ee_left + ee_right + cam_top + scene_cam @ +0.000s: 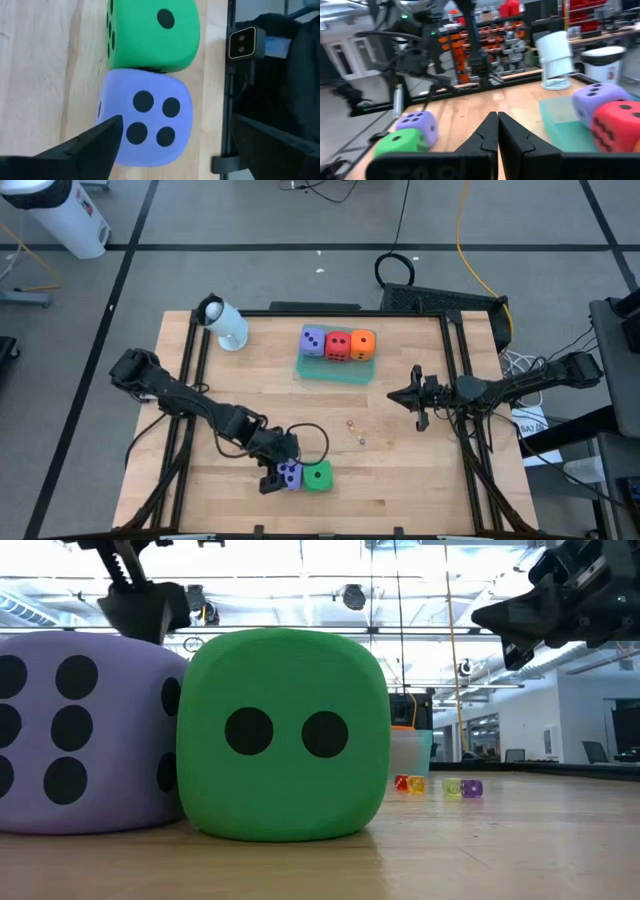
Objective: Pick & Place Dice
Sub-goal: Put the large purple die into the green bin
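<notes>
Wooden table (pixel 400 440), left gripper (pixel 277 479) spread above purple die (pixel 290 474), right gripper (pixel 418 398) pinched together, bright workshop behind.

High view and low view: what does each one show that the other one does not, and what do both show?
Only the high view shows the teal tray carrying a purple die, the red die and the orange die, plus the white cup lying on its side.

Only the low view shows the green die's two-pip side face and the room beyond the table.

Both show the green die touching the second purple die near the table's front edge, the left gripper at that purple die, and the tiny dice mid-table.
</notes>
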Motion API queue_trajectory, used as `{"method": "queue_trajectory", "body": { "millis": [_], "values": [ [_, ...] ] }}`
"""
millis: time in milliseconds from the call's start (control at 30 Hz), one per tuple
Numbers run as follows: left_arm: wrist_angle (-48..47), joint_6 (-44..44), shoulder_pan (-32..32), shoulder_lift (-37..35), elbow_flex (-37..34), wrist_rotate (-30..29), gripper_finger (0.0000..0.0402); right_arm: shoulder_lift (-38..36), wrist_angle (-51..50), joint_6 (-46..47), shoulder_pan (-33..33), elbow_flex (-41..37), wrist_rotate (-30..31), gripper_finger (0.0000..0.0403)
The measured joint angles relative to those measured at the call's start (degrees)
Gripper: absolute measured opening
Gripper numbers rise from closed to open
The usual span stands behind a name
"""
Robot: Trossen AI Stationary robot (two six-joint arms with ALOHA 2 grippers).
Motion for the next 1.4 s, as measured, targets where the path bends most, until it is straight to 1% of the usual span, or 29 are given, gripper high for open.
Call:
{"method": "queue_trajectory", "body": {
  "millis": [200, 300, 500, 667, 867, 1067, 1300, 1400],
  "values": [
    [-10.1, 3.0, -0.1, 0.8, 6.3, -5.1, 0.0378, 0.0, -0.3, 0.0, 0.0, 0.0, -1.5, 0.0000],
    [-17.8, 2.6, -0.4, 2.0, 11.0, -6.7, 0.0379, 0.0, 0.2, 0.0, 0.0, 0.0, -1.5, 0.0000],
    [-30.2, 4.4, -1.8, 10.1, 21.6, -8.6, 0.0379, -0.2, 3.0, -2.9, -0.1, 0.0, -1.5, 0.0000],
    [-33.0, 6.7, -2.3, 16.8, 27.4, -8.8, 0.0379, -0.4, 4.0, -3.9, -0.1, 0.0, -1.4, 0.0000],
    [-34.5, 7.2, -2.7, 20.0, 29.4, -8.8, 0.0379, -0.5, 3.7, -3.0, -0.1, 0.0, -1.4, 0.0000],
    [-35.1, 5.1, -2.9, 19.6, 29.5, -8.8, 0.0379, -0.5, 3.2, -1.5, -0.1, 0.0, -1.5, 0.0000],
    [-35.0, 4.8, -3.9, 19.6, 29.5, -8.8, 0.0379, -0.5, 3.1, -1.5, -0.1, 0.0, -1.5, 0.0000],
    [-35.1, 4.8, -4.1, 19.6, 29.5, -9.9, 0.0379, -0.5, 3.1, -1.5, -0.1, 0.0, -1.5, 0.0000]
  ]
}}
